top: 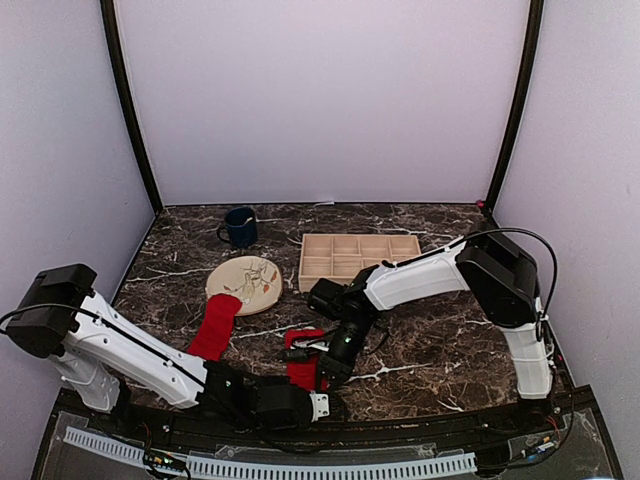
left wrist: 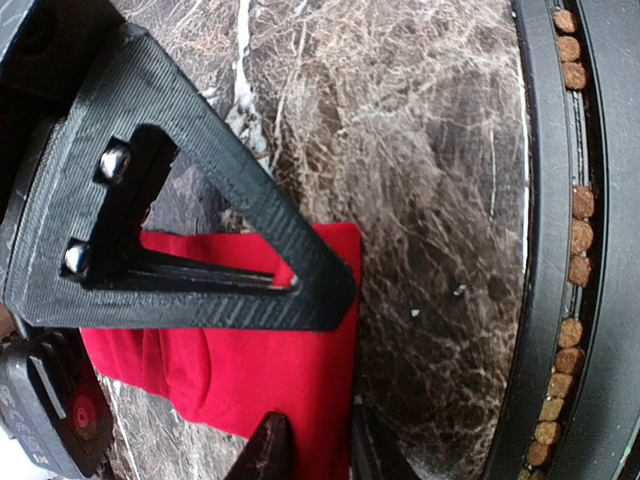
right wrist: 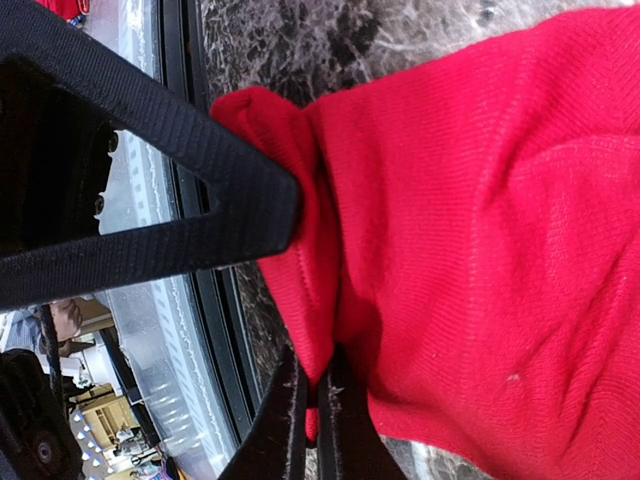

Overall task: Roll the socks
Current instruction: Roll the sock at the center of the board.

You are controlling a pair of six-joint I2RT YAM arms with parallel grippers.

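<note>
The sock [top: 303, 365] lies bunched at the middle of the table's [top: 440, 340] near edge, its end almost at the black rail [left wrist: 545, 250]. The right gripper [right wrist: 300, 300] is clamped on a raised fold of it. The left gripper [left wrist: 300, 375] sits low along the near edge, jaws apart, straddling the sock's flat end. The two grippers crowd close there. The other sock [top: 214, 328] stretches from the plate [top: 245, 280] towards the near-left corner, its top lapping the plate's rim. A mug [top: 240, 227] and a tray [top: 360, 237] stand by the far edge. Bare marble lies to the right.
</note>
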